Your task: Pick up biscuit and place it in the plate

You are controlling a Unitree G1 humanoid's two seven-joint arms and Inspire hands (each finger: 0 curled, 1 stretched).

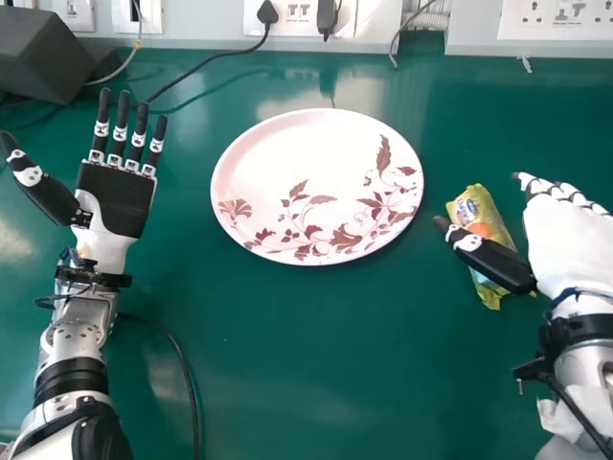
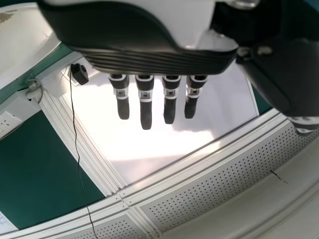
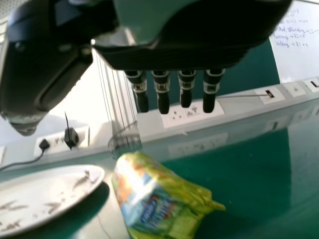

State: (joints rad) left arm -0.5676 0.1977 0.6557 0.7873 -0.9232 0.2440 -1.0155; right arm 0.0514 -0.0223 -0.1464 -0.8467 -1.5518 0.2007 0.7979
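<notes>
While the left hand [image 1: 119,199] is held raised above the table at the head view's left, fingers straight and holding nothing, the right hand [image 1: 569,245] is at the right edge, its fingers extended and its thumb stretched across the biscuit packet [image 1: 475,209] without gripping it. That yellow packet is on the green table [image 1: 287,364], right of centre, just beside the floral plate [image 1: 278,158] in the upper middle.
</notes>
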